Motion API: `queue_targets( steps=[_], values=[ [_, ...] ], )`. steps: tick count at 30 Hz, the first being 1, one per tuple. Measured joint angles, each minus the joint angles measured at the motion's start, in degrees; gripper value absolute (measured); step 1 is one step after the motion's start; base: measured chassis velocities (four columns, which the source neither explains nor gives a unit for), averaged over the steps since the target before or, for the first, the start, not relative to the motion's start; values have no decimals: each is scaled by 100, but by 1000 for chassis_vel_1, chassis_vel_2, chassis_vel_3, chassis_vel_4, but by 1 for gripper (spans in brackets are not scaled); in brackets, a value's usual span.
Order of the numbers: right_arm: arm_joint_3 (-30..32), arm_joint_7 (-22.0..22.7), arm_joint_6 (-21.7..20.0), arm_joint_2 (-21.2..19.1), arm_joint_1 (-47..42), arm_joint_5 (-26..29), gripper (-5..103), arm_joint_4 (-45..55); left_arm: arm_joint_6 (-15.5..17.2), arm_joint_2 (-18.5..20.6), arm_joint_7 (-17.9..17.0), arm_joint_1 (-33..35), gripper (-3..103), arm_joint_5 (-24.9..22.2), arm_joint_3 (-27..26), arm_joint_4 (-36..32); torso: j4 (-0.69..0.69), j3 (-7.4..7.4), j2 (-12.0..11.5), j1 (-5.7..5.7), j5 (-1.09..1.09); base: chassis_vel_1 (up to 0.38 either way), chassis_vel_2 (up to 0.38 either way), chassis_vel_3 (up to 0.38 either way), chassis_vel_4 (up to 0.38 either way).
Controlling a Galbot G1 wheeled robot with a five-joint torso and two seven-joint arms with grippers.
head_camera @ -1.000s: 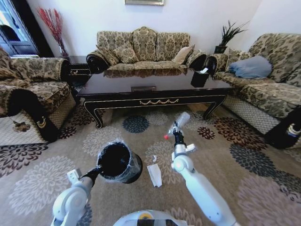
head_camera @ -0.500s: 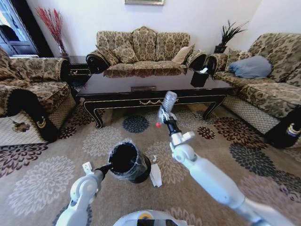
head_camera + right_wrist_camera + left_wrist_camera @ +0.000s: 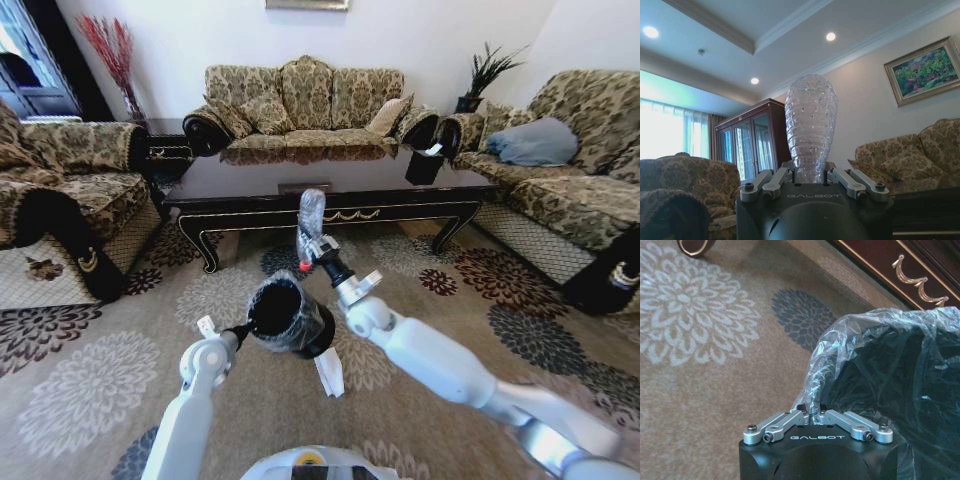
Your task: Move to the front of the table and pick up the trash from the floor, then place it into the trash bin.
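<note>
My left gripper [image 3: 243, 330] is shut on the rim of the black trash bin [image 3: 290, 318] and holds it off the carpet, tilted with its mouth toward me. The left wrist view shows that gripper [image 3: 810, 412] pinching the clear bag liner at the edge of the bin [image 3: 900, 390]. My right gripper [image 3: 322, 255] is shut on a clear plastic bottle [image 3: 311, 213], red cap [image 3: 303, 267] down, just above the bin's far rim. From the right wrist, the bottle [image 3: 810, 125] stands up between the fingers [image 3: 771, 184]. A long white paper piece [image 3: 328, 372] lies on the carpet below. The dark table [image 3: 250, 175] stands behind.
Patterned sofas surround the table on the left [image 3: 60, 190], back [image 3: 300, 100] and right [image 3: 570, 170]. A black tissue box [image 3: 425, 165] sits at the table's right end. Open floral carpet [image 3: 90, 380] stretches to the left and right of my arms.
The right gripper has carried the bottle up and to the left, from over the carpet to above the bin. The left arm has lowered the bin slightly and brought it rightward.
</note>
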Motion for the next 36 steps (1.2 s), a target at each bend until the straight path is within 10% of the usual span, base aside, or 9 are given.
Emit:
queue_targets(
  steps=[16,36],
  values=[
    [-257,33,133,455,-252,-121,23,-577,0,-98,-16,-212,1,28,28,225,0,-1,0,0,-2,0,0,0,0],
    [-138,-729,451,270,-517,-334,93,-609,-3,84,-121,-224,1,-136,-54,137,1,-1,0,-1,-1,0,0,0,0]
  ],
)
